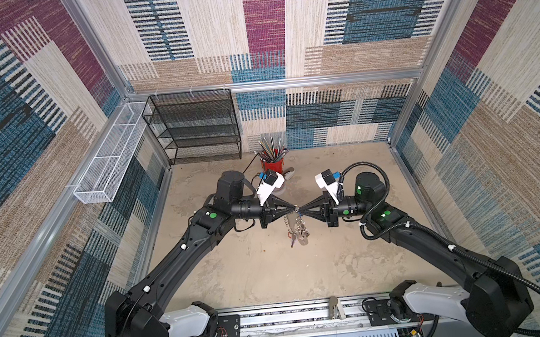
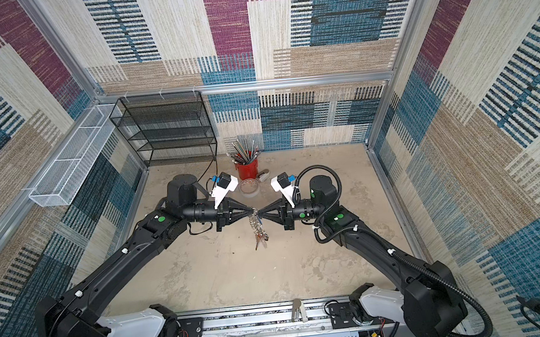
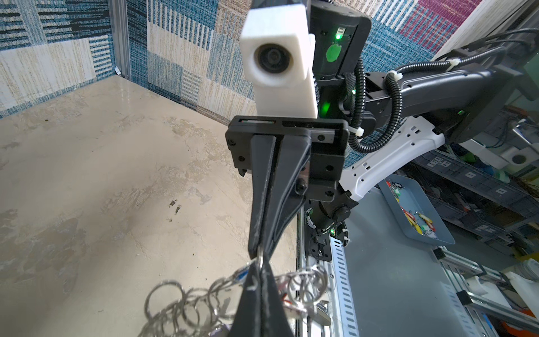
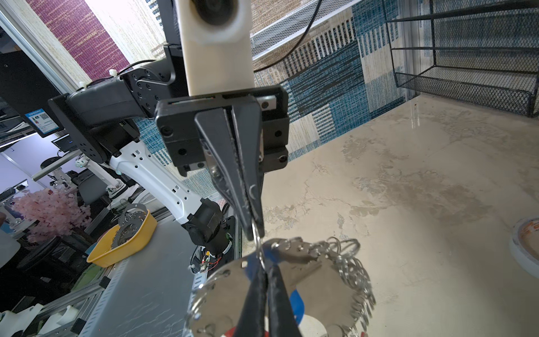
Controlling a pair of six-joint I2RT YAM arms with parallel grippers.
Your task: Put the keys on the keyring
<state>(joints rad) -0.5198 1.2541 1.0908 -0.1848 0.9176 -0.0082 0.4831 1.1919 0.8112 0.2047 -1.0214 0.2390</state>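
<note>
Bright, even light, soft shadows. Top views: walls (image 1: 17, 161) bow at 9 & 3 o'clock. Wrist cams: keyring (image 4: 323, 291) blurry, tabletop (image 4: 414, 113) glare.

Polished, mirror-bright metal for the keyring (image 4: 320, 280) plate, shiny silver wire in its split rings (image 3: 192, 306). Matt black plastic on the left gripper (image 1: 292, 208) and right gripper (image 1: 301, 210); matt white plastic on the camera mount (image 3: 280, 58). Smooth, faintly glossy, stone-like mottling across the desk (image 1: 253, 274). Rough woven cloth over the walls (image 1: 382, 21); matt black wire mesh in the shelf (image 1: 194, 125).
</note>
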